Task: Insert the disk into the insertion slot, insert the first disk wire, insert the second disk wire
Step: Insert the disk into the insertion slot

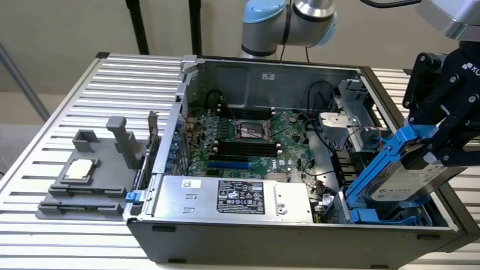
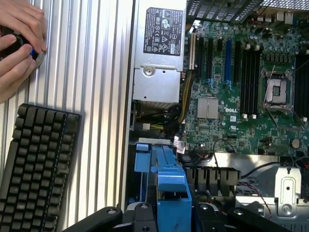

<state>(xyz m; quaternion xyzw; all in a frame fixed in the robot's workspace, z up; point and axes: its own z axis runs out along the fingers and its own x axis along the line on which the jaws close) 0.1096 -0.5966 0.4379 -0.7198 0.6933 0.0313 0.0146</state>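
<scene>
The disk [image 1: 405, 179], a silver drive with a white label in a blue carrier frame [image 1: 377, 166], hangs tilted at the exterior view's right. My gripper [image 1: 442, 145] is shut on its upper end. Its lower end dips into the insertion slot [image 1: 384, 217], a grey bay with blue tabs at the case's front right corner. In the wrist view the blue carrier [image 2: 169, 180] sits between my black fingers [image 2: 141, 212], pointing into the case. Black cables [image 1: 324, 94] run beside the drive cage; which of them are the disk wires I cannot tell.
The open computer case [image 1: 225, 239] lies on a slatted metal table [image 1: 112, 84], with a green motherboard [image 1: 248, 140] and a silver power supply [image 1: 232, 197] inside. A grey fixture [image 1: 90, 174] stands at the exterior view's left. A keyboard [image 2: 34, 164] and a person's hands [image 2: 17, 46] are beside the case.
</scene>
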